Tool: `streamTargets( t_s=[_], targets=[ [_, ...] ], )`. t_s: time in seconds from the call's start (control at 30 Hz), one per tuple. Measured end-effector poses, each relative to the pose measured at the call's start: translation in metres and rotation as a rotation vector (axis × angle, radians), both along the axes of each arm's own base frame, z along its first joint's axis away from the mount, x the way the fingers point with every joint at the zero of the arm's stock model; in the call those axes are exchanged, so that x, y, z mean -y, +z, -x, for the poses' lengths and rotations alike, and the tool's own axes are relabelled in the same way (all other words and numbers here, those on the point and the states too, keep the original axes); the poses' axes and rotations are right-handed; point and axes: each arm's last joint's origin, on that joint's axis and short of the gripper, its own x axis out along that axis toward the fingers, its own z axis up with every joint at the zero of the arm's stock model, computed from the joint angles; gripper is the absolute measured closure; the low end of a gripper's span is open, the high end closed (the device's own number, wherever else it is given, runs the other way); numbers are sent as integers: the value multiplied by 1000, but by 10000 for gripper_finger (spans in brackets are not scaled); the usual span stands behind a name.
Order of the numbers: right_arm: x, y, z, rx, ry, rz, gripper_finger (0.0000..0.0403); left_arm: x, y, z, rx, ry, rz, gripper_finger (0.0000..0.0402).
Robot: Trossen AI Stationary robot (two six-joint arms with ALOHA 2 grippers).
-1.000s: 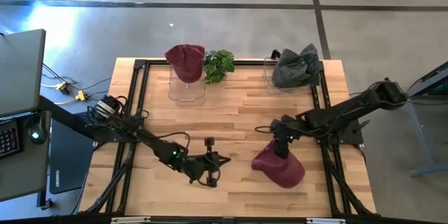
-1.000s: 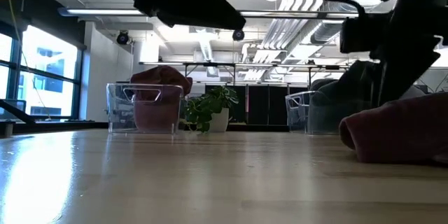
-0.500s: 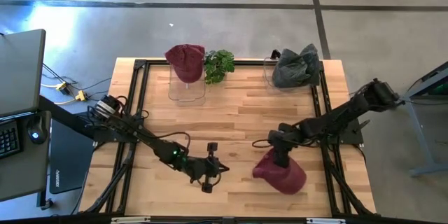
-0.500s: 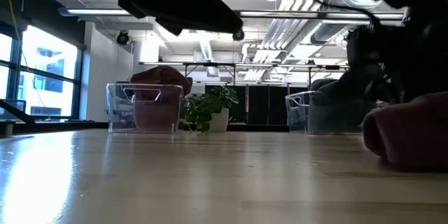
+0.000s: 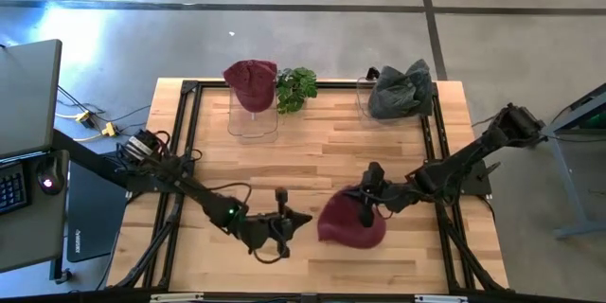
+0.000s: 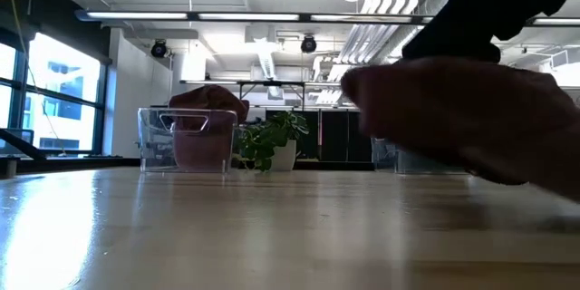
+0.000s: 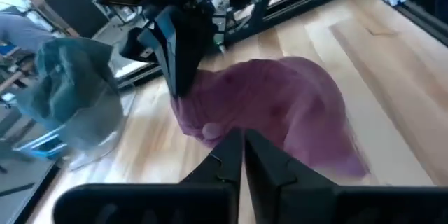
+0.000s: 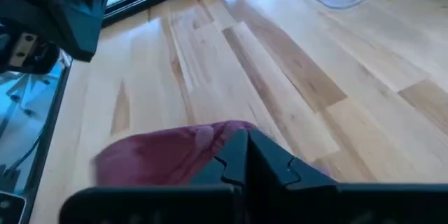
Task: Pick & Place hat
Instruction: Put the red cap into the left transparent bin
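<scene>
A maroon knit hat (image 5: 348, 222) hangs over the near middle of the table, and my right gripper (image 5: 366, 201) is shut on it. In the low view the hat (image 6: 453, 118) is a blurred shape raised above the wood. The right wrist view shows it (image 8: 168, 159) below my shut fingers. My left gripper (image 5: 301, 218) is shut and stands just left of the hat, pointing at it (image 7: 280, 112). Whether it touches the hat, I cannot tell. My right gripper pinches the hat's upper edge on its far right side (image 7: 183, 101) between its two fingers. The fingers slant down from the table's right. The hat droops slack below them and, in the low view, looks lifted off the table.
At the far edge a clear bin holds another maroon hat (image 5: 251, 85). A small potted plant (image 5: 296, 86) stands beside it. Another clear bin at the far right holds a grey-green hat (image 5: 400, 90). Bare wood (image 5: 312, 156) lies between the bins and the grippers.
My right gripper has gone toward the table's left with the maroon hat. The hat lay on the wood near the right side and has now come up and travelled left, close to my left gripper.
</scene>
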Motion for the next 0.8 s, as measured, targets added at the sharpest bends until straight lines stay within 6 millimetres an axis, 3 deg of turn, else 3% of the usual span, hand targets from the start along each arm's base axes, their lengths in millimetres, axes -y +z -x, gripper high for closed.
streamTargets(
  t_s=[0.17,0.33,0.43,0.57,0.8],
  targets=[
    [0,0,1,9,-23,21,400,-8,-2,-7,-21,-74,136,315],
    [0,2,0,28,-27,50,398,-41,-5,-26,-16,-26,416,211],
    [-1,3,-1,39,-14,64,400,-61,-20,-40,-28,42,507,168],
    [-1,4,-2,46,-9,65,398,-72,-20,-49,59,85,498,153],
    [-3,4,-1,44,12,87,398,-73,-33,-57,87,64,487,167]
  ],
)
